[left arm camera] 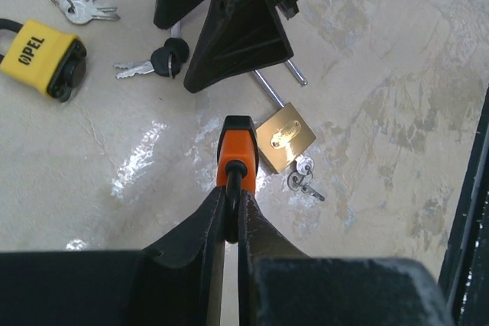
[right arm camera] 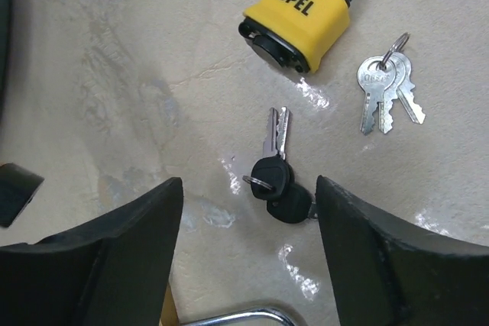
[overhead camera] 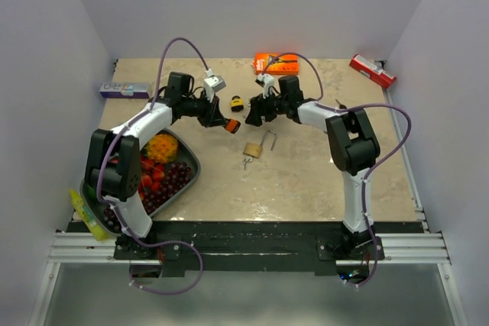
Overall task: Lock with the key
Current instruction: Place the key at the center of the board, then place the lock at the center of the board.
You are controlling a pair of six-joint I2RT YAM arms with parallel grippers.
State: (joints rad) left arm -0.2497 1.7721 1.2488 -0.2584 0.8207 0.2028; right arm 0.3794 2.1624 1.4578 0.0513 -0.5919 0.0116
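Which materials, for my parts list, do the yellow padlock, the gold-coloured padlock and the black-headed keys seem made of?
The yellow padlock likely has a matte plastic or rubber jacket, with printed black lettering and a dark coated shackle. The gold-coloured padlock is probably brass: glossy yellow metal with a bright steel-looking shackle. The black-headed keys have silvery metal blades and black plastic-looking heads.
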